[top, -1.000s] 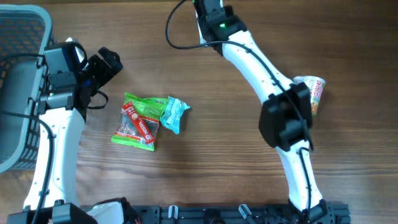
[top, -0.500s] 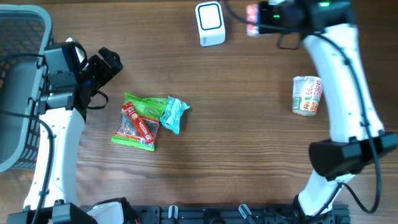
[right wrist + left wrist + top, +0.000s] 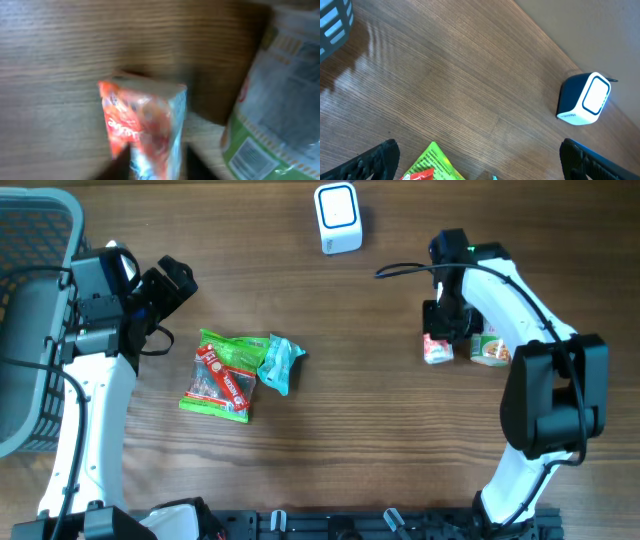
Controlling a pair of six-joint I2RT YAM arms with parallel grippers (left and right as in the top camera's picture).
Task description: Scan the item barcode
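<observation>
A small red and white carton (image 3: 437, 348) stands on the table just left of a cup of noodles (image 3: 491, 348). My right gripper (image 3: 443, 328) is right above the carton. The right wrist view is blurred: the carton (image 3: 145, 127) sits between two dark fingers (image 3: 120, 167), and I cannot make out whether they still press on it. The cup (image 3: 280, 105) is close on the right, its barcode label showing. The white barcode scanner (image 3: 337, 218) stands at the back centre. My left gripper (image 3: 172, 282) hovers open and empty, up and left of the snack bags.
A green and red snack bag (image 3: 222, 375) lies left of centre with a light blue packet (image 3: 281, 363) against it. A grey basket (image 3: 30, 330) fills the left edge. The left wrist view shows the scanner (image 3: 584, 98) and a corner of the green bag (image 3: 432, 162).
My right arm swung from the scanner at the back down to the right side, bringing the red carton beside the cup. The left arm has not moved.
</observation>
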